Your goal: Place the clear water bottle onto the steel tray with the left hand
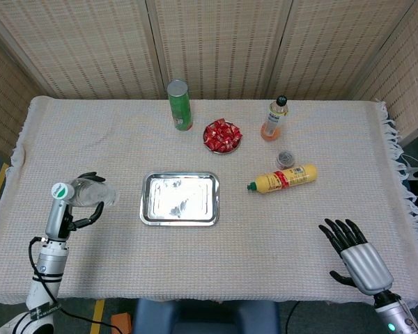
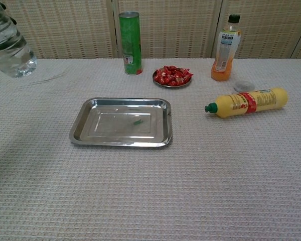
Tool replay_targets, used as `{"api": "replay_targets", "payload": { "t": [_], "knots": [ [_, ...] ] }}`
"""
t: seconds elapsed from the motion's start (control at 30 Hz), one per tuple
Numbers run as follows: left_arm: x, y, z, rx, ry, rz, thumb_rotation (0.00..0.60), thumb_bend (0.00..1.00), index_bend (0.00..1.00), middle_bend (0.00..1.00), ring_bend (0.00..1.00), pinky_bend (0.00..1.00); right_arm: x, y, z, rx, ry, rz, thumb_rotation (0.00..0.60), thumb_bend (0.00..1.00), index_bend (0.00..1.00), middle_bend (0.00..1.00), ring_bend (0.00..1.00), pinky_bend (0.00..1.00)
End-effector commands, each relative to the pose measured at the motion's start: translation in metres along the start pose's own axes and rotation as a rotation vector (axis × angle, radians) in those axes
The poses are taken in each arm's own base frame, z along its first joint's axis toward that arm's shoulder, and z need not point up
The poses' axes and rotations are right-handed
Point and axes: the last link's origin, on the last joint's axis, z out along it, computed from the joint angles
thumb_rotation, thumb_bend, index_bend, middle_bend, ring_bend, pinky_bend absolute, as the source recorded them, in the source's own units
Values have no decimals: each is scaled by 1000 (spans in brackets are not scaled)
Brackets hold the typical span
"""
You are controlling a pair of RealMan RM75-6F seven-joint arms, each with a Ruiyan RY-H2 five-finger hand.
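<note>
The left hand (image 1: 83, 202) has its dark fingers wrapped round the clear plastic water bottle (image 1: 83, 192), holding it tilted in the air to the left of the shiny rectangular steel tray (image 1: 180, 198), well apart from it. The right hand (image 1: 355, 254) hovers at the table's near right edge, fingers spread, holding nothing. The tray sits on the cream woven tablecloth (image 2: 231, 165). Behind it are a tall green can (image 2: 130, 43), a small dish of red-wrapped sweets (image 2: 172, 76) and an upright orange drink bottle (image 2: 226, 48). A yellow squeeze bottle with a red label (image 2: 247, 102) lies on its side; none of the labels are readable.
</note>
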Motion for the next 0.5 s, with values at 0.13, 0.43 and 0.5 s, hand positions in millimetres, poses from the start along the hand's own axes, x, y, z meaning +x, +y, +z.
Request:
{"api": "replay_targets", "payload": {
  "t": [0.13, 0.43, 0.5],
  "knots": [
    [-11, -79, -11, 246, -114, 100, 600, 484, 310, 299, 147, 277, -1, 0, 1, -6, -3, -5, 600, 51, 0, 0, 0, 0],
    [10, -3, 13, -68, -2, 103, 600, 484, 310, 302, 147, 280, 0, -1, -2, -6, 13, 0, 600, 51, 0, 0, 0, 0],
    [12, 7, 11, -65, -19, 92, 600, 484, 309, 304, 147, 285, -1, -1, -1, -3, 12, -1, 600, 51, 0, 0, 0, 0]
  ]
}}
